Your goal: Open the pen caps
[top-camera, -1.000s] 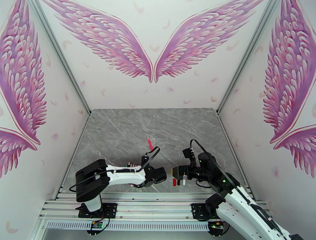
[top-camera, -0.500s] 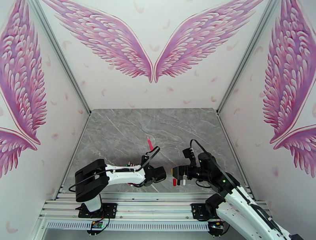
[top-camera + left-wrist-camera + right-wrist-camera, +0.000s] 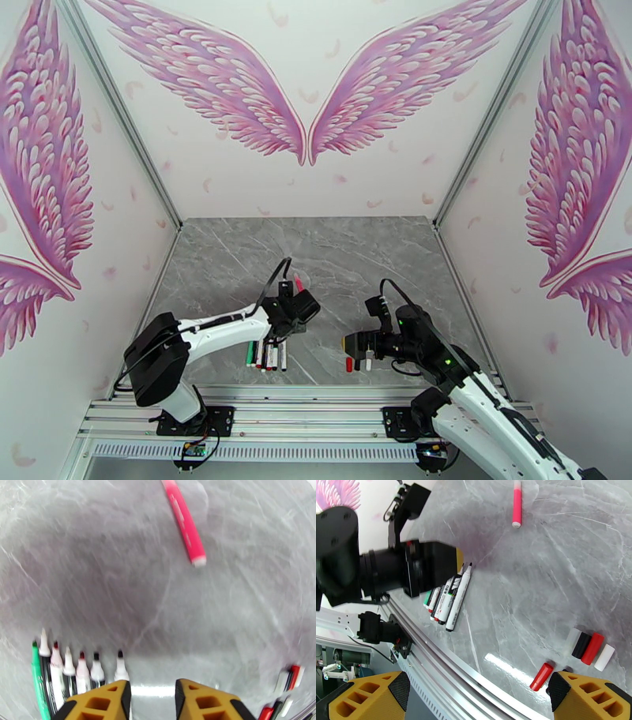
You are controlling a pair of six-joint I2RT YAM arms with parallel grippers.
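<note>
No text can be read. Dark print is seen on the white barrels of the pens [image 3: 452,596] by the counter's [image 3: 553,578] near edge, but it is too small to be made out.

Left hand [image 3: 153,686] parted, right hand [image 3: 476,685] (empty) splayed.

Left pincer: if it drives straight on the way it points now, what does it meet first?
Probably bare table; nothing lies directly ahead of the left pincer. The pink pen is further on, a little right of that line, so likely missed, though depth is hard to judge.
</note>
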